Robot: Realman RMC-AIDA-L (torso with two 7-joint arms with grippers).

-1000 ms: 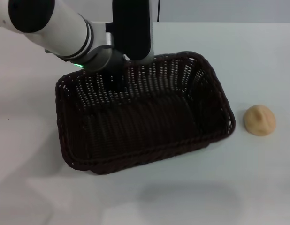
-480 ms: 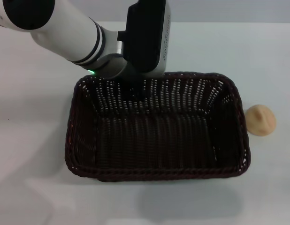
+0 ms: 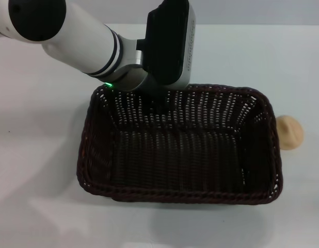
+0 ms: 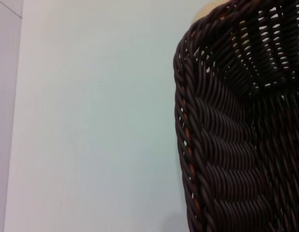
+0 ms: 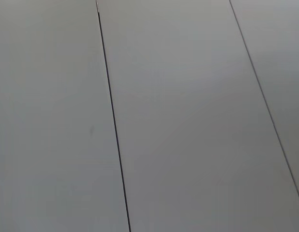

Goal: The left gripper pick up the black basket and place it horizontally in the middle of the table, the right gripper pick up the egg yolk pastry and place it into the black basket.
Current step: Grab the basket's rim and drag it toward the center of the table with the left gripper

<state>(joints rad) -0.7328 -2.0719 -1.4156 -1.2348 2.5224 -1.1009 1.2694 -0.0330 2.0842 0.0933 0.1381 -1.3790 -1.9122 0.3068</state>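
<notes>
The black basket [image 3: 180, 195] lies with its long side across the white table [image 3: 41, 155], open side up and empty. My left gripper [image 3: 158, 99] reaches down from the far side and grips the basket's far rim near its middle. The left wrist view shows the basket's woven wall and braided rim [image 4: 227, 145] close up over the table. The egg yolk pastry [image 3: 290, 133] sits on the table right beside the basket's right end, its left edge hidden behind the rim. My right gripper is not in any view.
The left arm's white-and-grey forearm [image 3: 82, 36] with its green light crosses the far left of the table. The right wrist view shows only grey panels with thin dark seams [image 5: 113, 125].
The left gripper has swung the basket from a tilted slant to a level, horizontal lie and carried it rightward, so its right end now meets the pastry. The pastry has not moved.
</notes>
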